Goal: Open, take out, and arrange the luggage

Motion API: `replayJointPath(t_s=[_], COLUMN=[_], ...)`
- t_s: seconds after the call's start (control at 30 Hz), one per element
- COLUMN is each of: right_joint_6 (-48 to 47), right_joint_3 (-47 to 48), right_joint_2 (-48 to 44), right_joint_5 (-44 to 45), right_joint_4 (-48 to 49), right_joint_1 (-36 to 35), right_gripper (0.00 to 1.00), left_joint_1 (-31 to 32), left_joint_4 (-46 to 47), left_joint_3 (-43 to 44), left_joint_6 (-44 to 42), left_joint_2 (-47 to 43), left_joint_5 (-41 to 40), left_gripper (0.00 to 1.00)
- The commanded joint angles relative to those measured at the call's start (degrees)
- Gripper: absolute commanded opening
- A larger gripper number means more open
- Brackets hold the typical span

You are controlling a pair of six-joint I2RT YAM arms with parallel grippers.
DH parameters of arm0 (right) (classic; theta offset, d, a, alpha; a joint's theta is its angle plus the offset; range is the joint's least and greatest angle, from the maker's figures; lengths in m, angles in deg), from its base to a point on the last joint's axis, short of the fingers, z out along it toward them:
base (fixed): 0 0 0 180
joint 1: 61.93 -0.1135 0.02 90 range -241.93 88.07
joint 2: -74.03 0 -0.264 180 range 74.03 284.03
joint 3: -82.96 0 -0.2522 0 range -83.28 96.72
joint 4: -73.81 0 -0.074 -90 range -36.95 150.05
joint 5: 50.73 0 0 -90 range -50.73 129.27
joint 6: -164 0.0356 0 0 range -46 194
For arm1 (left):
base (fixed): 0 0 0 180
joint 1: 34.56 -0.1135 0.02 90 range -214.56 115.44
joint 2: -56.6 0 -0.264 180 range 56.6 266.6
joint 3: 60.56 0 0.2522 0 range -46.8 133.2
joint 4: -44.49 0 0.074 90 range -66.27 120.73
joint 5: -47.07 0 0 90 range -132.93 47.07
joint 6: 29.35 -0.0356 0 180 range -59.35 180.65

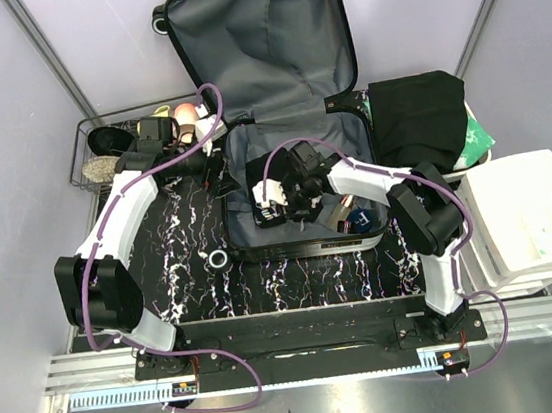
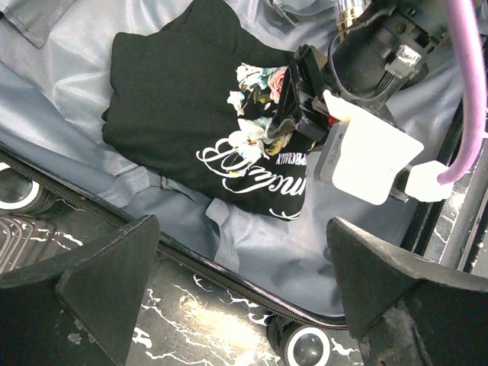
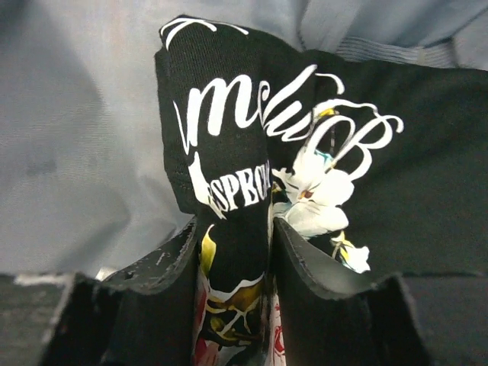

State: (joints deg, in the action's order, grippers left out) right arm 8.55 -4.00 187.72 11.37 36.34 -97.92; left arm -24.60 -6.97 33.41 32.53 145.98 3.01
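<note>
The luggage (image 1: 283, 55) lies open on the table, its grey-lined lid propped up at the back and its base in the middle. A black T-shirt with white script and a flower print (image 2: 183, 114) lies in the base. My right gripper (image 3: 236, 274) is inside the base (image 1: 274, 205), closing on a raised fold of this T-shirt (image 3: 229, 152). My left gripper (image 2: 244, 290) is open and empty, hovering over the suitcase's left rim (image 2: 229, 267) beside a wheel (image 2: 305, 347); in the top view it (image 1: 212, 164) is at the base's left edge.
A black wire basket (image 1: 83, 155) with shoes and small items stands at the back left. A folded black garment (image 1: 416, 114) lies right of the suitcase. White bins (image 1: 529, 216) stand at the right. A suitcase wheel sticks out over the marbled table. A small blue item (image 1: 360, 219) lies in the base.
</note>
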Motion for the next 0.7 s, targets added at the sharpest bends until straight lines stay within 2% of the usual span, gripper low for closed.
replayJointPath(t_s=[0.0, 0.07, 0.57, 0.6, 0.63, 0.67], right_joint_6=[2.95, 4.36, 6.03, 3.86, 2.62, 1.48], right_joint_3=[6.65, 8.33, 27.30, 28.37, 29.08, 29.34], right_joint_2=[-6.01, -7.16, -13.05, -12.45, -12.09, -12.00], right_joint_5=[1.10, -0.31, -6.90, -7.51, -8.13, -9.27], right_joint_4=[-1.08, -2.13, -11.26, -13.36, -17.39, -19.08], right_joint_1=[2.49, 4.51, 18.14, 18.32, 18.32, 18.23], right_gripper=[0.09, 0.00, 0.00, 0.05, 0.15, 0.45], left_joint_1=[-0.46, -0.55, -0.55, -0.64, -0.64, -0.55], left_joint_4=[0.25, 0.16, 4.55, 4.73, 4.82, 5.00], left_joint_3=[2.32, 2.76, 6.90, 6.90, 6.90, 6.81], left_joint_6=[-1.68, -1.15, 4.65, 4.83, 5.00, 5.26], left_joint_2=[-0.09, 0.26, 4.13, 4.31, 4.31, 4.57], left_joint_5=[2.50, 2.85, 5.75, 6.01, 6.01, 6.19], left_gripper=[0.96, 0.96, 0.95, 0.95, 0.95, 0.96])
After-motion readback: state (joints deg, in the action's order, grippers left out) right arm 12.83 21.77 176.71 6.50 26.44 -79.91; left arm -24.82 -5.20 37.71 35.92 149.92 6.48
